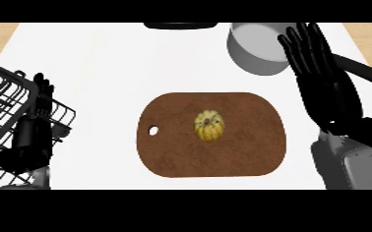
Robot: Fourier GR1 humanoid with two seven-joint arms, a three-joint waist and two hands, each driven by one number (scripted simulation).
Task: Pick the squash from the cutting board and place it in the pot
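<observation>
Head view, the only feed I've got: squash (pixel 209 126) sits near the middle of the brown cutting board (pixel 174 152), small, yellow, ribbed, nothing touching it. Board has a hang hole at its left end.

Pot (pixel 256 54) is grey, at the counter's far side, up and right of the board, well apart from the squash. I see nothing inside it.

Right hand (pixel 320 78) is right of the board, just beside the pot, fingers straight and spread, pointing away from me. Holds nothing.

Left hand (pixel 40 105) is at the left edge, fingers up and relaxed, holding nothing, resting. It overlaps a black wire rack (pixel 22 91) in that corner.

White counter (pixel 102 64) under all of it.
</observation>
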